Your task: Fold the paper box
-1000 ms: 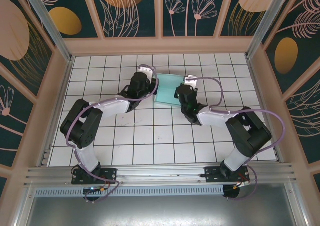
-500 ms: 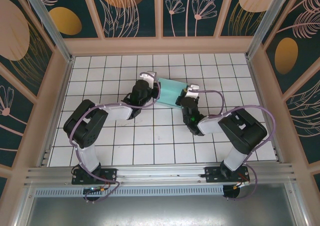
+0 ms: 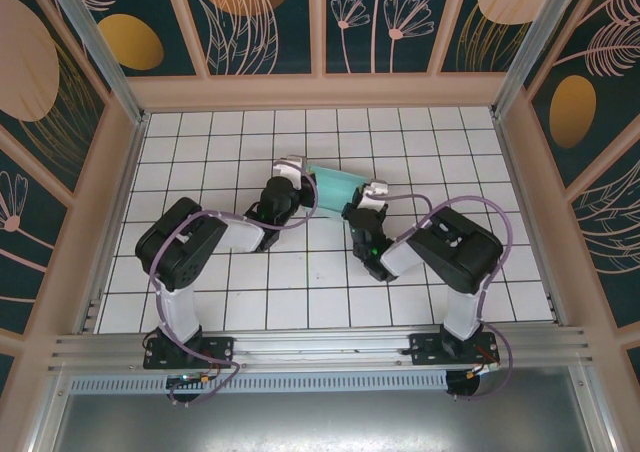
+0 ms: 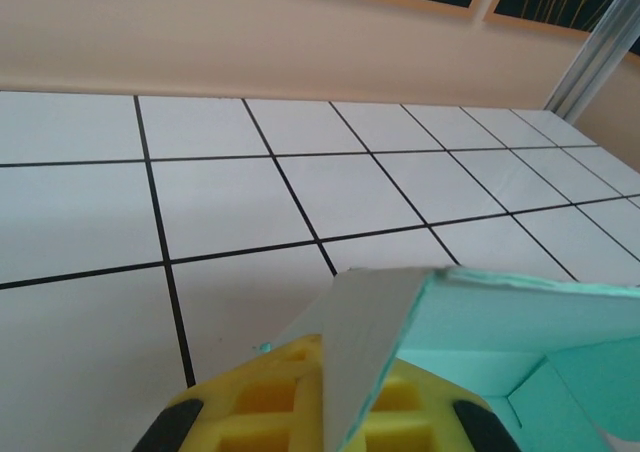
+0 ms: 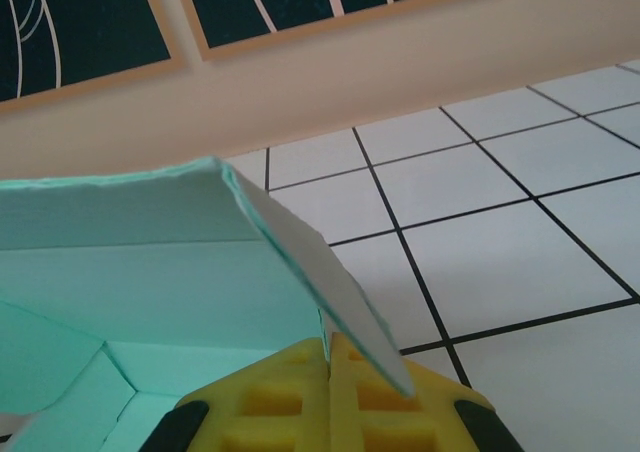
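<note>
Top external, 2 hands (image 3: 301, 168) (image 3: 368, 192) pinching paper box (image 3: 337, 182)

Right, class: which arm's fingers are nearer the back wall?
Left. The left fingers pinch the box's left end, closer to the back wall; the right fingers pinch its other end, slightly farther from it.

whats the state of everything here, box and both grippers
paper box: partly folded, not closed up, pinched at both ends
left gripper: shut on one end flap of the box
right gripper: shut on the opposite end flap
</note>
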Robot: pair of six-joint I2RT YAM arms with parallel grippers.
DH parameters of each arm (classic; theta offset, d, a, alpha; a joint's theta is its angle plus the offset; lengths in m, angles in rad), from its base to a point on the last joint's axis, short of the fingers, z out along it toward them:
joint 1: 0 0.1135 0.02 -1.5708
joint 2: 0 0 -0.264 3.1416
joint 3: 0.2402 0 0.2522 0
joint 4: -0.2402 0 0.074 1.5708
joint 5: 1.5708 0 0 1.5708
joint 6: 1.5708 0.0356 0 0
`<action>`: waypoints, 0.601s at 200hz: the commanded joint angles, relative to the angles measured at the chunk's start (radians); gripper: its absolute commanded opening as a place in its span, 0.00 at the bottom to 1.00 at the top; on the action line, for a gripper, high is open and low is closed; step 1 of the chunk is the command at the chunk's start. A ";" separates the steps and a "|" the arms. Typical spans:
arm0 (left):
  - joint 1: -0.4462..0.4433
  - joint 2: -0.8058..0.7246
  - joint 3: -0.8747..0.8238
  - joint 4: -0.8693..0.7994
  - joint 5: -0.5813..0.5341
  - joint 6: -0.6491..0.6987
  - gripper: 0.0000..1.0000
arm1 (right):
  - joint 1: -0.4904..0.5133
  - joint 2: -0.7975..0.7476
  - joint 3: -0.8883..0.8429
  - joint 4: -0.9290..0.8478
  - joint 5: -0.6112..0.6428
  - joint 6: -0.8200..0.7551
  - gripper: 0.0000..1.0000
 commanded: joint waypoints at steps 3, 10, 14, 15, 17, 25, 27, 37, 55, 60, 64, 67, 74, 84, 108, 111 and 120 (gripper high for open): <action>-0.022 0.023 -0.016 0.137 0.018 -0.037 0.00 | 0.051 0.081 -0.011 0.213 0.061 -0.070 0.00; -0.022 0.027 -0.021 0.146 0.016 -0.037 0.00 | 0.059 0.100 -0.011 0.247 0.069 -0.089 0.00; -0.022 0.029 -0.027 0.155 0.015 -0.038 0.00 | 0.063 0.109 -0.011 0.264 0.073 -0.095 0.00; -0.021 0.029 -0.028 0.158 0.015 -0.038 0.00 | 0.063 0.111 -0.011 0.268 0.073 -0.097 0.00; -0.021 0.031 -0.030 0.166 0.014 -0.038 0.00 | 0.065 0.115 -0.011 0.277 0.074 -0.100 0.00; -0.023 0.033 -0.043 0.191 0.010 -0.040 0.00 | 0.069 0.130 -0.012 0.302 0.075 -0.109 0.00; -0.022 0.034 -0.046 0.197 0.009 -0.040 0.00 | 0.070 0.134 -0.012 0.308 0.075 -0.109 0.00; -0.022 0.040 -0.053 0.215 0.007 -0.039 0.00 | 0.075 0.151 -0.012 0.330 0.079 -0.115 0.00; -0.023 0.054 -0.059 0.230 0.007 -0.035 0.00 | 0.077 0.180 -0.012 0.361 0.082 -0.118 0.00; -0.023 0.058 -0.062 0.237 0.007 -0.034 0.00 | 0.077 0.190 -0.011 0.368 0.082 -0.120 0.00; -0.022 0.062 -0.064 0.244 0.007 -0.033 0.00 | 0.079 0.198 -0.011 0.374 0.084 -0.120 0.00; -0.023 0.063 -0.066 0.249 0.007 -0.032 0.00 | 0.079 0.203 -0.010 0.378 0.085 -0.121 0.00; -0.023 0.070 -0.070 0.256 0.008 -0.030 0.00 | 0.079 0.217 -0.011 0.397 0.086 -0.125 0.00; -0.024 0.077 -0.076 0.263 0.007 -0.029 0.00 | 0.081 0.237 -0.010 0.419 0.086 -0.137 0.00; -0.023 0.099 -0.088 0.293 0.015 -0.025 0.00 | 0.084 0.274 -0.008 0.453 0.082 -0.136 0.00; -0.024 0.102 -0.090 0.298 0.016 -0.026 0.00 | 0.084 0.277 -0.008 0.453 0.081 -0.135 0.00; -0.023 0.110 -0.095 0.310 0.020 -0.025 0.00 | 0.085 0.286 -0.006 0.456 0.081 -0.132 0.00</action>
